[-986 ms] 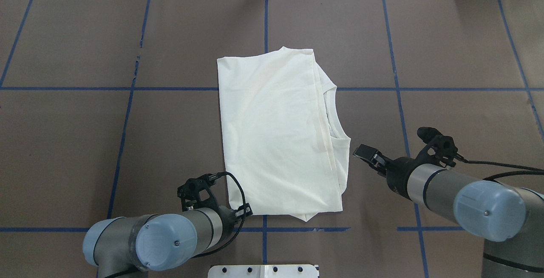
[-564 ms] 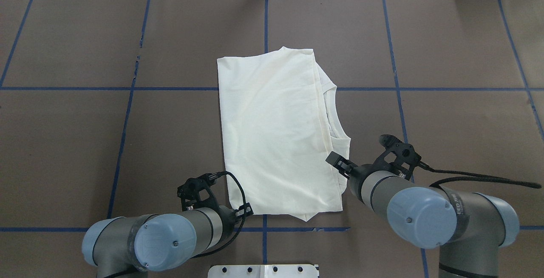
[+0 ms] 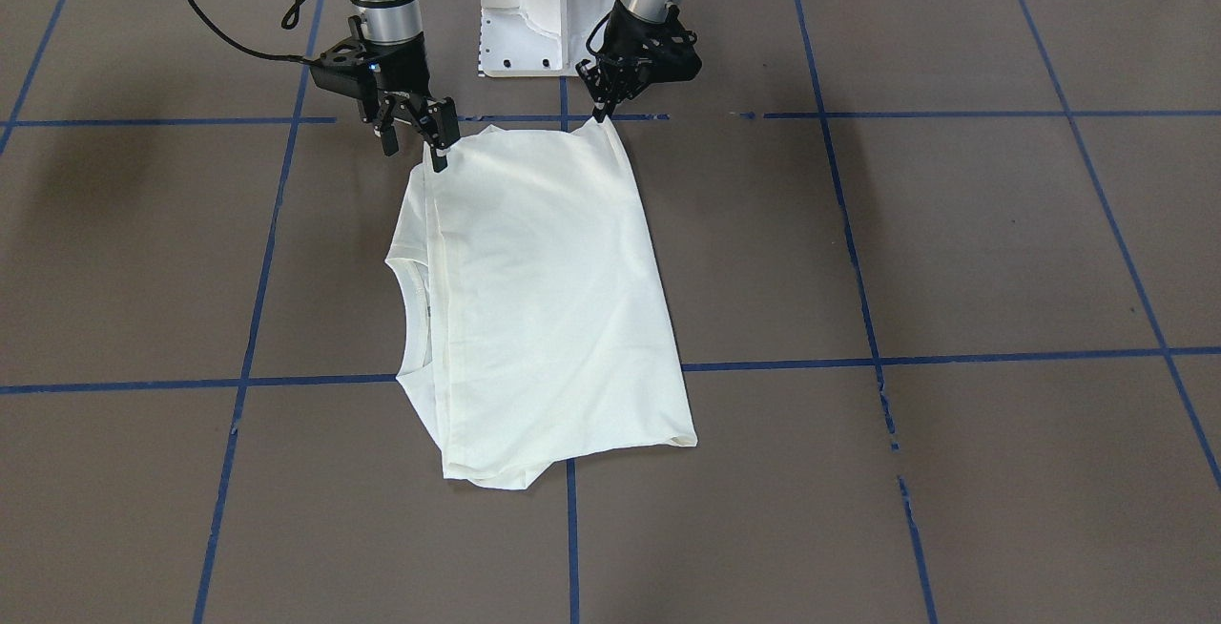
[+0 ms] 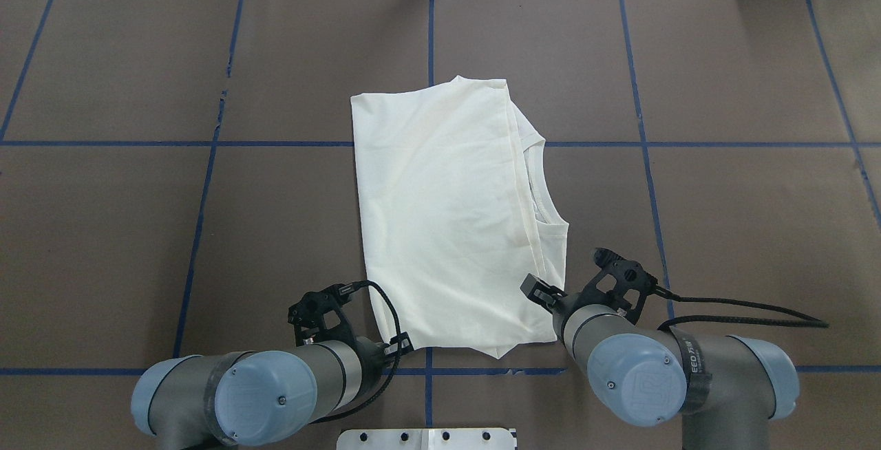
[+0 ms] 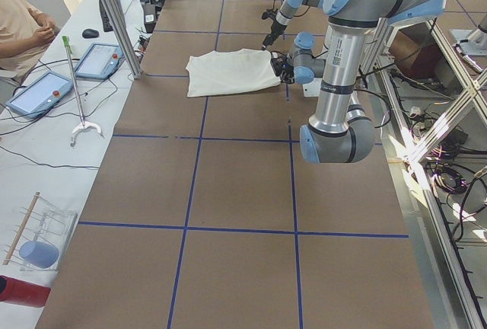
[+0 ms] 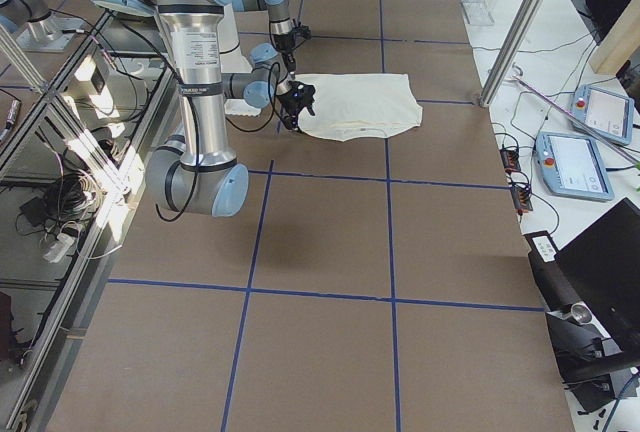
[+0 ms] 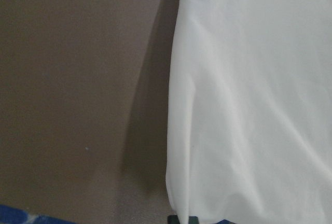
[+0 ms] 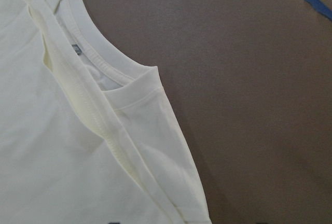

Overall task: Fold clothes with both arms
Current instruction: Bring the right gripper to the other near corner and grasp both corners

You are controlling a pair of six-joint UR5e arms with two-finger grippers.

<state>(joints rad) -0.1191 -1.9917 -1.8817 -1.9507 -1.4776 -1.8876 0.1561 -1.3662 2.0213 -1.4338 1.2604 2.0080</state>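
The clothes are one cream T-shirt, folded into a tall rectangle in the middle of the table, its collar on the right-hand side. No print shows. My left gripper is at the shirt's near left corner, its fingers together and pinching the cloth, which peaks up to them. The left wrist view shows the shirt's edge just ahead. Beside the near right corner, my right gripper stands open, one finger over the cloth's edge. In the overhead view the arms only partly hide the grippers.
The brown table cover carries a grid of blue tape lines. The white pedestal base stands just behind the grippers. A person sits at a side bench with tablets and cables beyond the table's far edge.
My right arm has swung in from the right, moving left and back toward the robot, to the shirt's near right corner. The left arm has hardly moved. The shirt lies as before.
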